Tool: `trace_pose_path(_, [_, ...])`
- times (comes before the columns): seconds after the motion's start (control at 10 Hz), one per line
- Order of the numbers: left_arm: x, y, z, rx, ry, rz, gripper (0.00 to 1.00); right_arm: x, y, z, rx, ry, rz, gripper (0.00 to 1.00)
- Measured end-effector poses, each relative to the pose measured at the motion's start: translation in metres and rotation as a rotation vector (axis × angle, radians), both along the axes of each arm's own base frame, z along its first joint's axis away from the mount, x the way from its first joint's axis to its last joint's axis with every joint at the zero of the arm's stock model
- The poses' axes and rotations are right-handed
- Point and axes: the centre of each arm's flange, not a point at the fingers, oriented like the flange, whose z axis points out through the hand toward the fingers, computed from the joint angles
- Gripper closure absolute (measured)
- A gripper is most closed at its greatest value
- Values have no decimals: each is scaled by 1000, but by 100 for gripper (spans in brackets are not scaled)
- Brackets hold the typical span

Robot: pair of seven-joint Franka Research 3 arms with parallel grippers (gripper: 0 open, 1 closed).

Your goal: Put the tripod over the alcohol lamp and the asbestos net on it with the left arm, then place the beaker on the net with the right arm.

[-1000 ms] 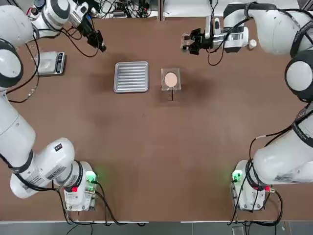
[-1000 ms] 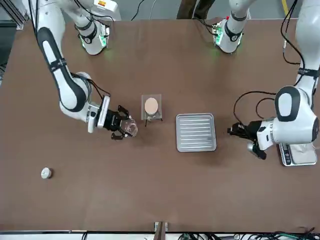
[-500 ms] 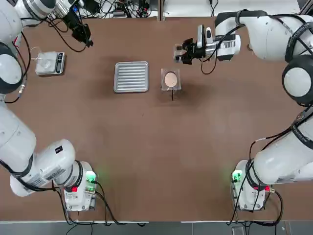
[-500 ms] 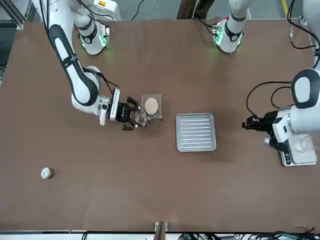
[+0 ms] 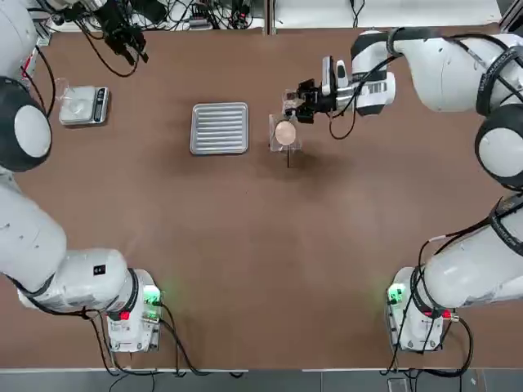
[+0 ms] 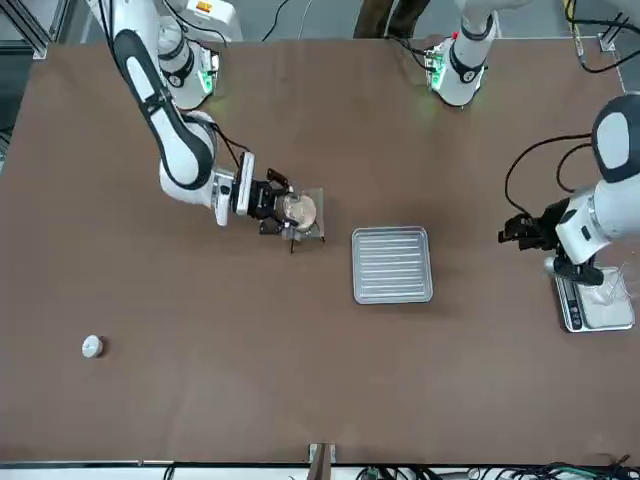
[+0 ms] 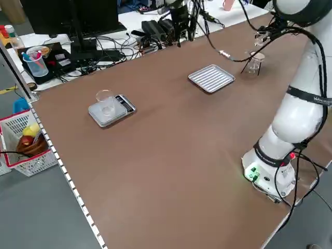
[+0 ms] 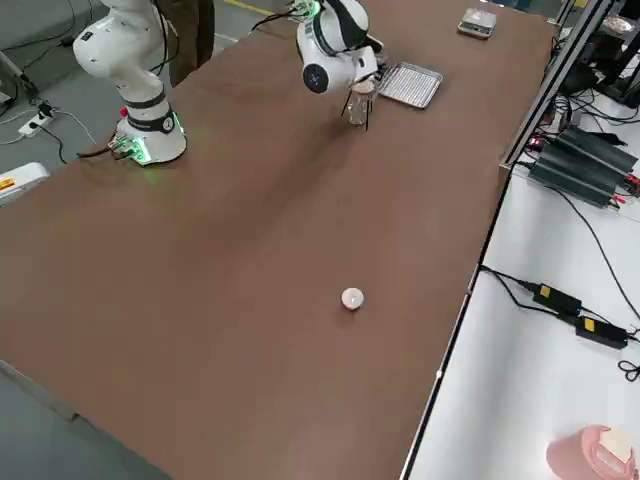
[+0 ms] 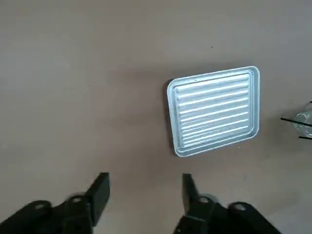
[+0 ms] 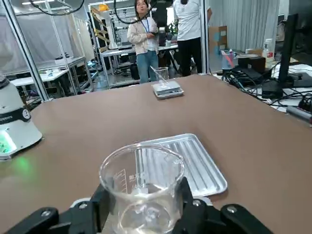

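Top cam looks straight down, arm bases at its bottom edge; front cam faces them from opposite. Both share the tray (image 5: pixel 220 127), also in side views. Wrist cams sit close: left above tray, right behind the beaker (image 10: pixel 141 187).

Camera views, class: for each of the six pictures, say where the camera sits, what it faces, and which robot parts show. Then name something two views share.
Top: overhead; both arms, right gripper holding the beaker by the asbestos net.
Front: across the table; both arms, mirrored.
Left side: raised, diagonal; arms over the table.
Right side: raised, diagonal; one arm at the net.
Left wrist: looks down; open left gripper.
Right wrist: own fingers on the beaker.
Shared: the ribbed tray shows in every view.
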Motion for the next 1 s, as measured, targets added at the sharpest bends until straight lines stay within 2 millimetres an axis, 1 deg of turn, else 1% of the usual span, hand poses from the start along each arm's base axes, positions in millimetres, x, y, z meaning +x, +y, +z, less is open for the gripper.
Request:
trace_pose_path(0.1, [-4,-6,14,19,-15,25,22,-4,3,1,-1,-8,11,41])
trace_pose_path(0.2, [-7,-9,28,37,-32,45,9,-7,7,2,-4,-27,21,41])
trace_pose_path(0.3, [-10,-8,41,40,-49,55,0,-9,9,1,-14,-51,29,41])
trace_pose_path(0.5, [-13,3,67,45,-77,67,0,-11,10,-1,-34,-109,45,41])
trace_pose_path(0.6, [-14,11,84,57,-76,67,0,-13,9,-3,-40,-128,51,41])
trace_pose_path(0.7, [-15,14,99,65,-76,63,0,-15,8,-6,-45,-135,55,41])
trace_pose_path(0.8, [-16,13,104,65,-78,59,0,-18,7,-9,-46,-136,54,41])
trace_pose_path(1.0, [-13,6,97,68,-56,81,0,-21,7,-12,-43,-149,53,41])
